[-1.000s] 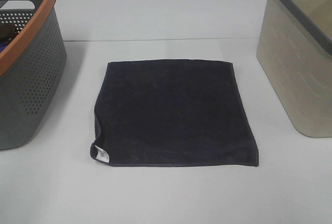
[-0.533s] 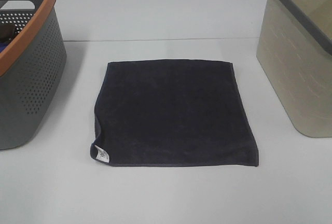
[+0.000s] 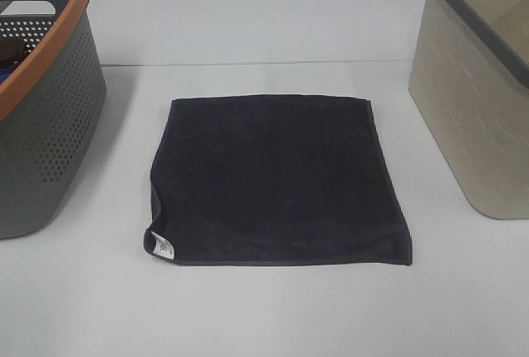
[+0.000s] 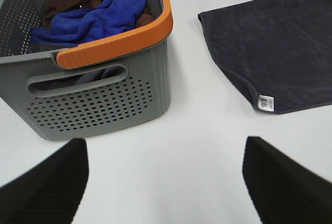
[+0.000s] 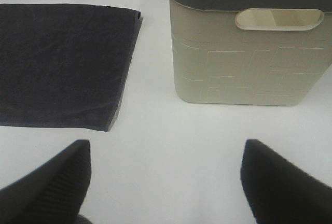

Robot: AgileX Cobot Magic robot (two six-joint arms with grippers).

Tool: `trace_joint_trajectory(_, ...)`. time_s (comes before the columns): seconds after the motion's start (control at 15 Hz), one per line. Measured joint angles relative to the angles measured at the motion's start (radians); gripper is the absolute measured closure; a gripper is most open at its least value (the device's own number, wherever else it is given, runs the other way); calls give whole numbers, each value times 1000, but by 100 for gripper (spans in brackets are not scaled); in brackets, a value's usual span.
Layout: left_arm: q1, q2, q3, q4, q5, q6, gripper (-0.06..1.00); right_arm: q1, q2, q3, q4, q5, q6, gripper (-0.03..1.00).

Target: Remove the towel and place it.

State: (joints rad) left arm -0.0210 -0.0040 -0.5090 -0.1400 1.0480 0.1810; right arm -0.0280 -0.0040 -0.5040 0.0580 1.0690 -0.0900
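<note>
On the white table (image 3: pixel 273 307), overhead: towel (image 3: pixel 277 179) flat, midway between grey basket (image 3: pixel 50 142) and beige bin (image 3: pixel 475 117), touching neither. Left wrist: left gripper (image 4: pixel 165 182) spread wide, empty, above bare table; towel's white tag (image 4: pixel 266 102) near. Right wrist: right gripper (image 5: pixel 165 182) spread, empty.

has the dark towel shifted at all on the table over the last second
No. The dark navy towel lies flat in the same spot, its edges equally far from the grey basket and the beige bin as before.
</note>
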Motion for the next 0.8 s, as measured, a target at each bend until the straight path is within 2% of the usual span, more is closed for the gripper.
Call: trace_joint_trajectory(0.8, 0, -1, 0, 0, 0, 1, 17, 0, -3, 0, 0, 0, 0, 22)
